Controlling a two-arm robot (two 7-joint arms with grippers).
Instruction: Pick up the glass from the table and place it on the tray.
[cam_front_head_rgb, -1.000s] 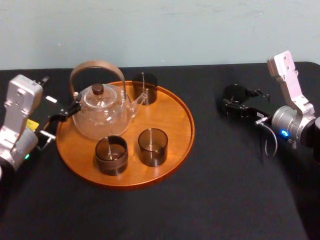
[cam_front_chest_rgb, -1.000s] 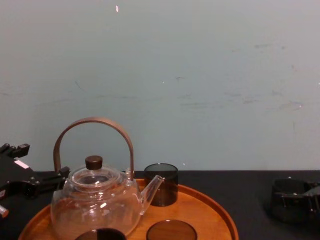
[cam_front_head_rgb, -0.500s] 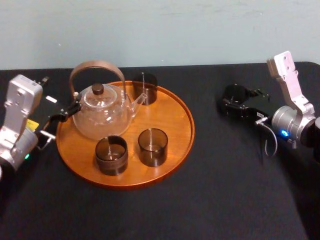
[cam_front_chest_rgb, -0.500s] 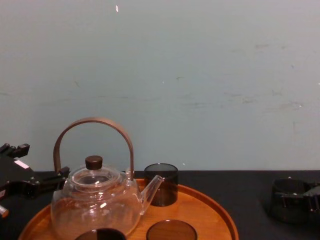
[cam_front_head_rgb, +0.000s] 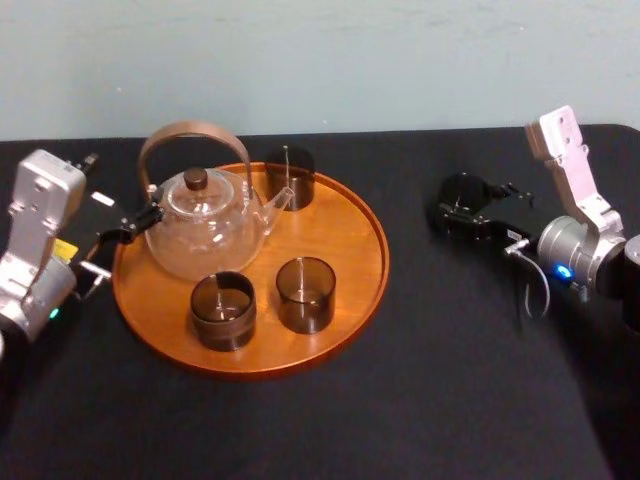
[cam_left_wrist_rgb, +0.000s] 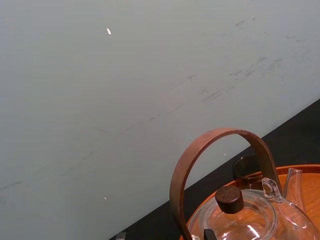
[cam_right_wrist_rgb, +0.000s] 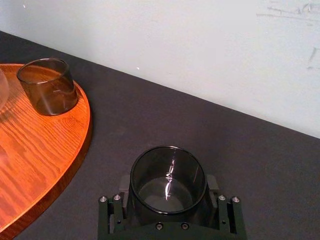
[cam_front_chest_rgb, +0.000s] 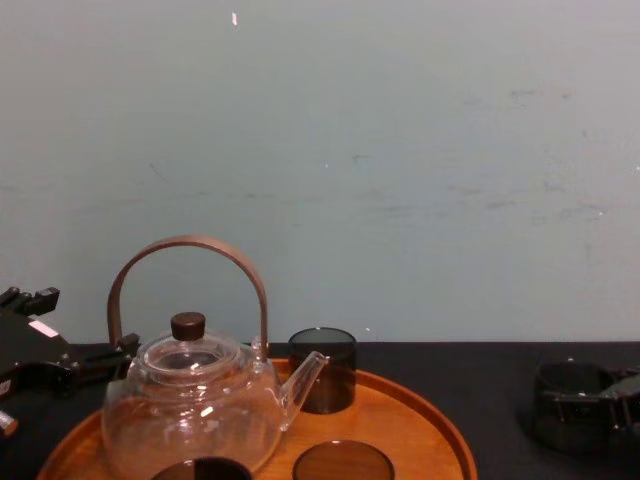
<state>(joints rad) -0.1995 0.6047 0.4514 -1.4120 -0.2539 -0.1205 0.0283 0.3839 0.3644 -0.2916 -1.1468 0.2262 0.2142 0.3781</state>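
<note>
One smoky cylindrical glass (cam_front_head_rgb: 464, 190) is clasped by the right gripper (cam_right_wrist_rgb: 168, 185) at the black surface (cam_front_head_rgb: 420, 400), well right of the round orange-brown wooden tray (cam_front_head_rgb: 340, 230); the left gripper (cam_front_head_rgb: 125, 232) hangs beside its left rim.

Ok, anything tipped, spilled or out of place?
Nothing spilled or tipped. One glass is off the tray, to its right, held upright by the right tool. The teapot and three glasses stand upright on the tray; the left tool sits beside the teapot.
</note>
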